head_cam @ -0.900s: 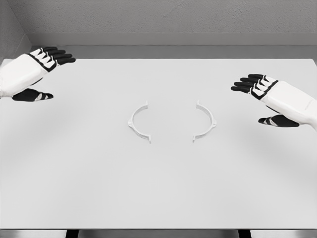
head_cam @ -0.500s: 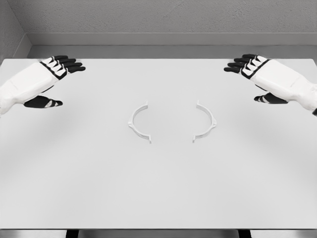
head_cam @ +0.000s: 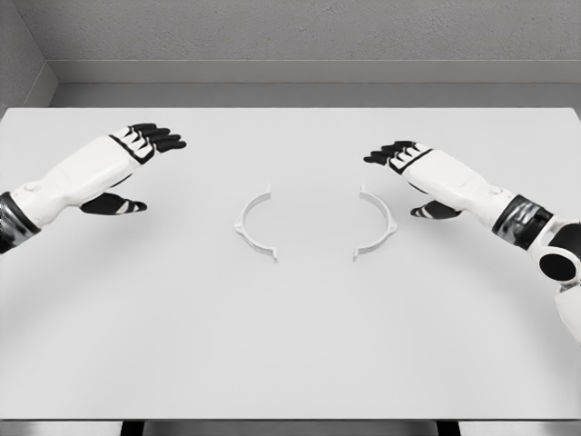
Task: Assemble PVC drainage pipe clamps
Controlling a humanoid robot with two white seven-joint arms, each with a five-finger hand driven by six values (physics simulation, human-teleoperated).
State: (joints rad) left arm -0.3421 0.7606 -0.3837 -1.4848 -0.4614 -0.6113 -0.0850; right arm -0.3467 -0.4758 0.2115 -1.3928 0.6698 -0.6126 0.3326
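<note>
Two white half-ring clamp pieces lie flat near the table's middle, their open sides facing each other with a gap between. The left half (head_cam: 252, 224) curves out toward the left, the right half (head_cam: 378, 222) toward the right. My left hand (head_cam: 136, 163) hovers open to the left of the left half, fingers stretched out. My right hand (head_cam: 408, 173) hovers open just beyond and right of the right half, close to its upper end. Neither hand touches a piece.
The white table (head_cam: 290, 345) fills the view, its front edge near the bottom. A grey wall (head_cam: 290, 36) stands behind the far edge.
Both hands have moved inward toward the clamp halves. The right hand came farthest, from the far right corner to beside the right half. The clamp pieces have not moved.
</note>
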